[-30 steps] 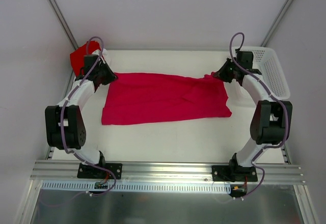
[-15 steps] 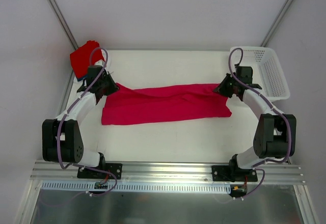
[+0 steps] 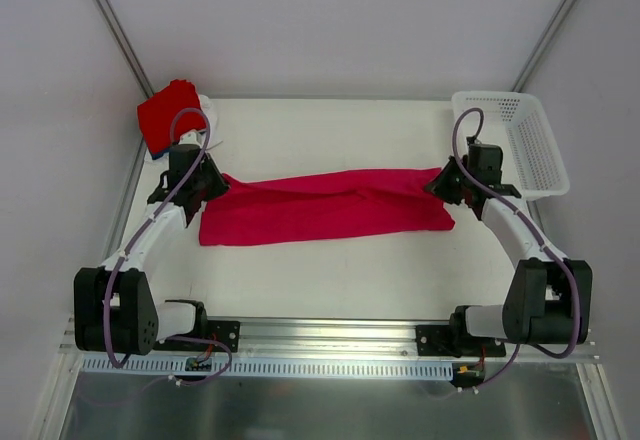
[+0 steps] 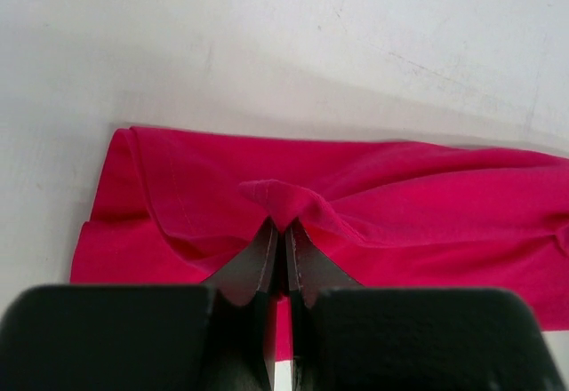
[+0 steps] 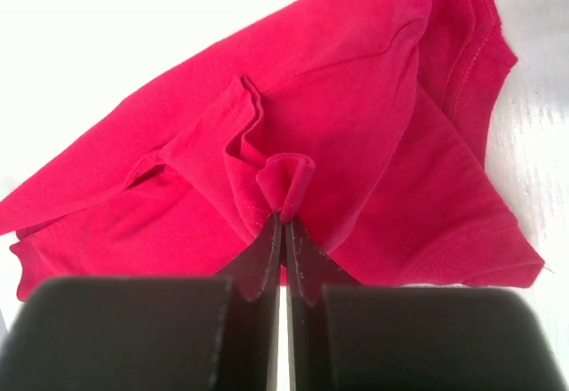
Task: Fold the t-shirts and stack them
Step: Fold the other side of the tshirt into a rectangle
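Sitting at the far right corner of the desk (image 3: 330,280), the white mesh basket (image 3: 530,150) shows only its own perforated floor and walls, and its near left corner lies just beside the right arm's wrist. At the opposite far corner a folded bright red t-shirt (image 3: 167,113) rests partly over the desk's left edge, just behind the left arm. Between the arms the crimson-pink t-shirt (image 3: 325,205) lies across the middle of the desk as a long band running left to right, its far part doubled toward the near side in loose ridges. The left pincer (image 4: 284,229) is closed on a small peak of this cloth at the shirt's left end, jaws pressed together with the fabric pinched between them. The right pincer (image 5: 283,222) is likewise clamped on a raised fold at the right end, near a stitched hem. The shirt's near edge is fairly straight and flat on the desk, and its right end stops short of the basket. A wide strip of white desk runs between that near edge and the metal rail (image 3: 330,335) carrying the arm bases; another strip runs behind the shirt to the back wall.
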Tool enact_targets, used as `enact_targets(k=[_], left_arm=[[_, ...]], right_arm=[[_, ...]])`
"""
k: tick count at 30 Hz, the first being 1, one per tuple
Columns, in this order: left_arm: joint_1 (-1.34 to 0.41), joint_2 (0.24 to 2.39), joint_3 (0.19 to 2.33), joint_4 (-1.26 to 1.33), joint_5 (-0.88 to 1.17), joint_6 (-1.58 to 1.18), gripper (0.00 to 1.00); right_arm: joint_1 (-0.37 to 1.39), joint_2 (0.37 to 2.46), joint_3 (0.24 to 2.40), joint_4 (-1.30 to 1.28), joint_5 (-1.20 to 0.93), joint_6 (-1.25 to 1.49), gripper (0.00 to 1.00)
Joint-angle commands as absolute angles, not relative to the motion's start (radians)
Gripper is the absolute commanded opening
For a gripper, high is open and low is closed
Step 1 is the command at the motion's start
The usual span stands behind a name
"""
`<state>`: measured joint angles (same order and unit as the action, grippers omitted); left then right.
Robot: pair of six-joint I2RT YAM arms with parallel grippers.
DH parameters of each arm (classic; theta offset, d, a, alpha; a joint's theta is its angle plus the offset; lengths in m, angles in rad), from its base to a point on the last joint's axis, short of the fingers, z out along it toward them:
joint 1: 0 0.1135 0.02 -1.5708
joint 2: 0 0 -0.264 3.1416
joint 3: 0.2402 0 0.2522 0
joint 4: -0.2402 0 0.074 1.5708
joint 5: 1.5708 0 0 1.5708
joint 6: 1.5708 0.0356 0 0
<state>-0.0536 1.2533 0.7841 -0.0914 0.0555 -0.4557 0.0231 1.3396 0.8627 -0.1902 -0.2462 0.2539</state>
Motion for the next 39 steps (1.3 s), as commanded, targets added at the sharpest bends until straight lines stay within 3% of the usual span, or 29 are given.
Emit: enact_targets(k=[1, 9, 16, 17, 20, 22, 25, 27, 29, 39], left_arm=[[-0.064, 1.201, 0.762, -0.074, 0.006, -0.443, 0.00], [-0.066, 1.221, 0.749, -0.080, -0.084, -0.440, 0.00], [-0.066, 1.290, 0.761, -0.159, -0.256, -0.494, 0.31], [-0.066, 1.304, 0.761, -0.169, -0.273, -0.497, 0.42], [-0.066, 1.347, 0.756, -0.183, -0.310, -0.506, 0.56], [-0.066, 1.373, 0.753, -0.186, -0.328, -0.514, 0.59], [-0.064, 1.387, 0.755, -0.195, -0.365, -0.525, 0.62], [-0.064, 1.371, 0.752, -0.196, -0.377, -0.532, 0.62], [-0.064, 1.341, 0.750, -0.195, -0.387, -0.538, 0.62], [-0.064, 1.160, 0.695, -0.189, -0.454, -0.643, 0.60]], right_arm=[[0.026, 1.283, 0.845, -0.181, -0.221, 0.224, 0.00], [0.015, 1.270, 0.795, -0.183, -0.196, 0.207, 0.00], [0.005, 1.279, 0.741, -0.181, -0.140, 0.196, 0.01], [0.005, 1.285, 0.729, -0.179, -0.135, 0.196, 0.01], [0.005, 1.301, 0.715, -0.173, -0.123, 0.195, 0.01], [0.005, 1.310, 0.709, -0.175, -0.120, 0.193, 0.00], [0.005, 1.304, 0.693, -0.184, -0.121, 0.196, 0.11], [0.005, 1.273, 0.672, -0.190, -0.114, 0.206, 0.60], [0.005, 1.247, 0.664, -0.212, -0.068, 0.215, 0.99], [0.005, 1.054, 0.699, -0.368, 0.051, 0.210, 0.99]])
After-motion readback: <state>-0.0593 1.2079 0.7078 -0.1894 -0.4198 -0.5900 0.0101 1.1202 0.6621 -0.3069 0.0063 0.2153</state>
